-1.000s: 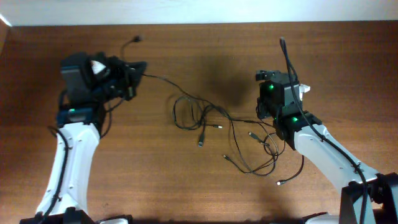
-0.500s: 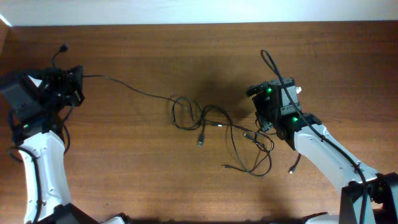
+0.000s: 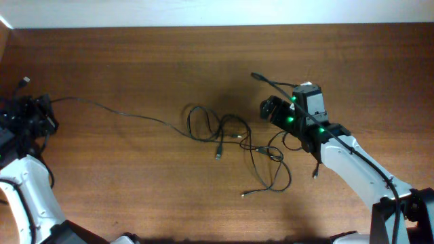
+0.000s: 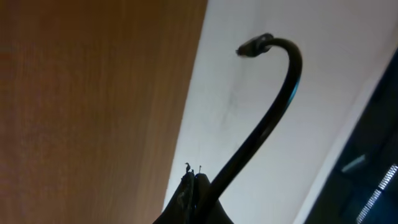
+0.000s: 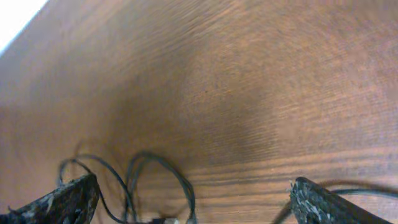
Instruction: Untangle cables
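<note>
The cables (image 3: 217,129) lie as a loose black tangle at the table's middle, with small plugs (image 3: 218,154) trailing toward the front. One cable (image 3: 115,110) stretches from the tangle to the far left, where my left gripper (image 3: 46,112) is shut on it. In the left wrist view the closed left gripper (image 4: 198,182) pinches that cable (image 4: 267,124), whose free end curls up to its plug (image 4: 254,45). My right gripper (image 3: 266,108) stands open just right of the tangle, holding nothing. Cable loops (image 5: 158,177) show on the wood between its spread fingers (image 5: 65,199).
The brown wooden table (image 3: 135,183) ends at a white strip (image 3: 203,12) along the back. A thicker black wire (image 3: 271,83) arches over the right arm's wrist. Loose cable ends (image 3: 245,194) lie toward the front, one plug (image 3: 316,175) beside the right forearm.
My left gripper has swung far left with its cable, drawing it out into a long line. The right gripper has turned and moved left toward the tangle, which shifted slightly.
</note>
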Controlling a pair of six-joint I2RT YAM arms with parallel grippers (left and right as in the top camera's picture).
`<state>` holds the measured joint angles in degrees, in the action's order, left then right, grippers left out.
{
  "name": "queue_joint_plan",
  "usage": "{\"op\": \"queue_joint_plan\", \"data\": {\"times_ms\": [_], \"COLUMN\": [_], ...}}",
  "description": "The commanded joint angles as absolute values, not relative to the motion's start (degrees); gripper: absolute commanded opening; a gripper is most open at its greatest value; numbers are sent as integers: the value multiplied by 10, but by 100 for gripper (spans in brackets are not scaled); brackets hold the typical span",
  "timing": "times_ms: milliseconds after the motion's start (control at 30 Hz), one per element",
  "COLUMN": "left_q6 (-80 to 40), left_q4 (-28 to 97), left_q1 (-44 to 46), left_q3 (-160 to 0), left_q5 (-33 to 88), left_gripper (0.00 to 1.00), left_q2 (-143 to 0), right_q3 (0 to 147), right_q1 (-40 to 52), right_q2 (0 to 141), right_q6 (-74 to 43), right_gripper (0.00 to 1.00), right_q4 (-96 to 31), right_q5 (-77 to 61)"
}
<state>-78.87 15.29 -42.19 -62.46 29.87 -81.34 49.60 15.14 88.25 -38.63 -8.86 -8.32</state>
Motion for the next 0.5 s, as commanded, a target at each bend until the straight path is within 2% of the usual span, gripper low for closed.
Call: {"op": "queue_joint_plan", "data": {"times_ms": [0, 167, 267, 467], "left_q6": [-762, -762, -762, -762], "left_q4": [167, 168, 168, 168], "left_q1": [-425, -425, -425, -424], "left_q3": [-627, -627, -627, -627], "left_q5": [286, 286, 286, 286], "left_gripper": [0, 0, 0, 0], "left_q2": [-814, -814, -814, -814], "right_q3": [496, 496, 496, 496], "right_q1": [149, 150, 150, 150], "right_q2": [885, 885, 885, 885], "right_q6": [-208, -29, 60, 118], "right_gripper": [99, 99, 99, 99], "right_q4": [-91, -142, -187, -213], "right_q5": [-163, -249, -251, -309]}}
